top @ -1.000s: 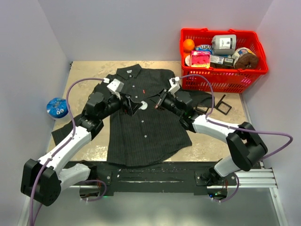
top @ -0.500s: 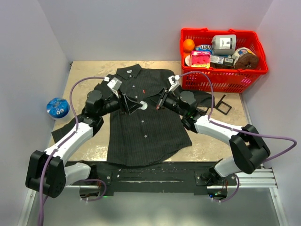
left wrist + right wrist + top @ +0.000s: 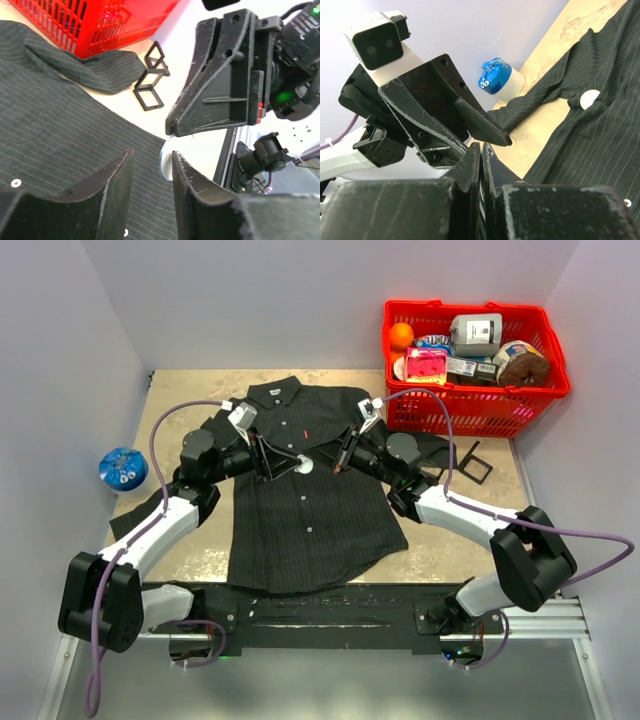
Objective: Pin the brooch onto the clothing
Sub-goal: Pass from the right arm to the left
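Evidently the left gripper, jaws apart, has swung slightly toward the lower right over the last second. The right gripper, fingers together on the white brooch, has barely shifted. The white brooch is held mid-frame above the clothing, between both tips. Judgement: the right gripper holds it, pinning not begun.

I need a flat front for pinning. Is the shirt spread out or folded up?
Spread out: the shirt lies front up, collar at the far end, its button row showing down towards the hem.
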Robot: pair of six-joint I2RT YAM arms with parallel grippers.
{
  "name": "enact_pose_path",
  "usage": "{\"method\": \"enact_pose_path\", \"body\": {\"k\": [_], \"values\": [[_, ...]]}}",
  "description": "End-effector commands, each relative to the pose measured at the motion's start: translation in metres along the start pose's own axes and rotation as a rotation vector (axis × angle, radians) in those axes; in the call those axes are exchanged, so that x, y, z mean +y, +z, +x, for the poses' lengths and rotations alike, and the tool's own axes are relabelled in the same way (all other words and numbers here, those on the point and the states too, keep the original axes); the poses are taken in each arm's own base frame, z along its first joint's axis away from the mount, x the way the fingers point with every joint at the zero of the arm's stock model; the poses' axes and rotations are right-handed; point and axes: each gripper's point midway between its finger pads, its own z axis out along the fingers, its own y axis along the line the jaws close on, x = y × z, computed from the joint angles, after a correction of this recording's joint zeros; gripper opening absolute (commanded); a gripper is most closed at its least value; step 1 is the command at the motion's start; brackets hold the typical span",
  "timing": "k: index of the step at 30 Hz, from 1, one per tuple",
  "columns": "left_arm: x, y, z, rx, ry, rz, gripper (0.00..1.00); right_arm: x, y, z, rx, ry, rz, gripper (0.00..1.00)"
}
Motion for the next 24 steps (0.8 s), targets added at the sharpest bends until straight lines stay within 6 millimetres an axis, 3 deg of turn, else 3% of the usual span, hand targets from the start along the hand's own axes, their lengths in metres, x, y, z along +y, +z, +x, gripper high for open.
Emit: {"method": "enact_pose_path", "body": {"k": [1, 10, 14, 20, 22, 24], "values": [[-0.010, -0.001, 0.000, 0.009, 0.018, 0.071, 0.34, 0.027, -0.004, -0.014, -0.038, -0.063, -0.093, 0.00], [-0.018, 0.000, 0.005, 0.034, 0.004, 0.144, 0.17, 0.023, -0.002, -0.009, -0.023, -0.054, -0.092, 0.00], [-0.022, 0.000, 0.006, 0.044, 0.014, 0.170, 0.00, 0.021, -0.001, -0.008, -0.019, -0.063, -0.090, 0.00], [-0.023, 0.000, 0.008, 0.083, 0.059, 0.188, 0.00, 0.008, -0.003, -0.008, 0.045, -0.122, -0.042, 0.01], [-0.022, -0.001, 0.015, 0.123, 0.051, 0.197, 0.00, 0.004, -0.005, -0.020, 0.054, -0.187, -0.027, 0.16], [-0.024, -0.002, 0.015, 0.142, 0.089, 0.221, 0.00, -0.001, -0.011, -0.017, 0.114, -0.217, -0.001, 0.26]]}}
